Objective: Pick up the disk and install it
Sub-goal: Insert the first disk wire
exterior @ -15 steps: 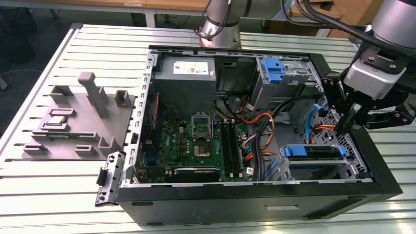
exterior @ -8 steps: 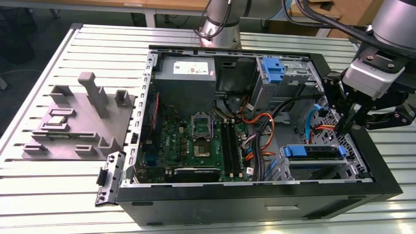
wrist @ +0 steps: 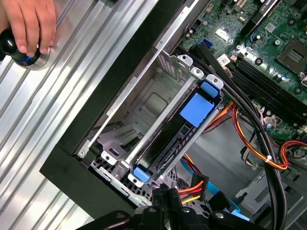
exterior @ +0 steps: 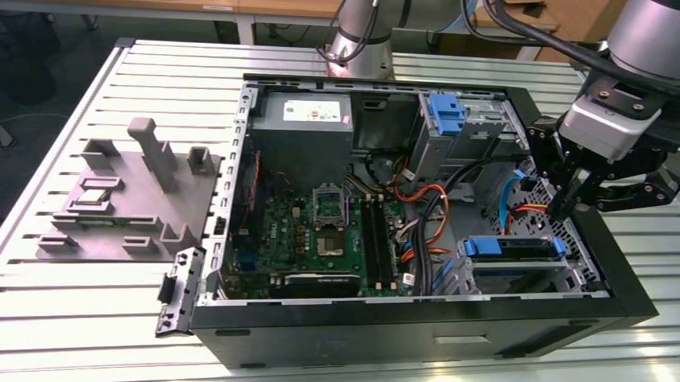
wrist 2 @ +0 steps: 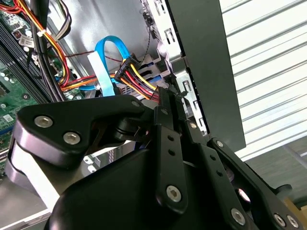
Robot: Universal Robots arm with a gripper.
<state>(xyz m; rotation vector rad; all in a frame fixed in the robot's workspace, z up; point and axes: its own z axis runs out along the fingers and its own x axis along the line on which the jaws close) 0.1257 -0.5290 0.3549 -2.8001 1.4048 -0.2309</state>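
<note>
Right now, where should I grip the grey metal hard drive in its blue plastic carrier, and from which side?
Probably pinch the grey metal hard drive across its thin upward-facing edge, mid-length beside the blue tab, coming straight down through the case's open side. It stands on edge in the metal drive cage, whose walls cover its flat faces.

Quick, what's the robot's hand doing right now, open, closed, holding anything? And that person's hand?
Robot hand: fingers together, closed on a cable connector, not on the disk.
Person's hand: resting on a round knob on the table.
</note>
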